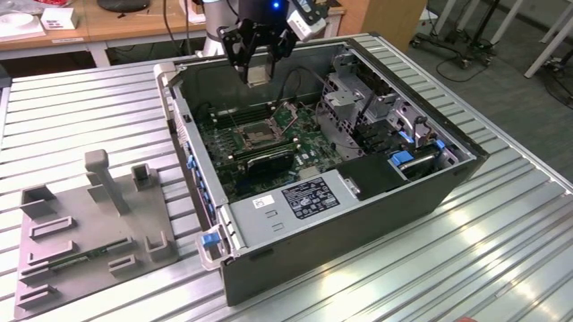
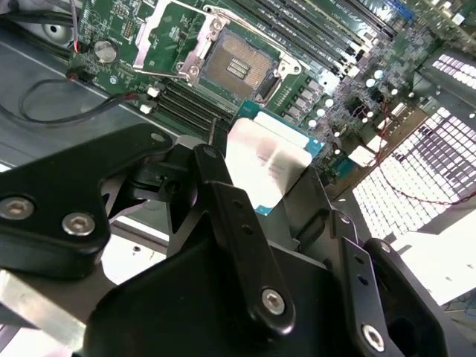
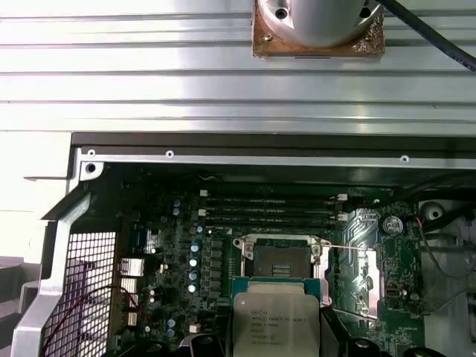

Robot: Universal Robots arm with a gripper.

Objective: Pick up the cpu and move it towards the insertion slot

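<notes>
In the exterior view my gripper [image 1: 257, 75] hangs over the far part of the open computer case [image 1: 313, 228], shut on the cpu [image 1: 257, 72], a small pale square held between the black fingers. In both wrist views the cpu [image 2: 271, 160] [image 3: 274, 320] shows its silvery top and thin blue-green rim, in the air above the motherboard. The insertion slot [image 1: 253, 136] [image 2: 238, 65] [image 3: 281, 262] lies below and a little apart from the chip, its metal frame lifted open around a dark centre.
Long black memory slots [image 3: 268, 210] run beside the socket. A drive cage [image 1: 358, 107] and a labelled power supply [image 1: 309, 198] fill the near side of the case. A grey fixture plate [image 1: 90, 235] with upright posts lies at the exterior view's left on the ribbed metal table.
</notes>
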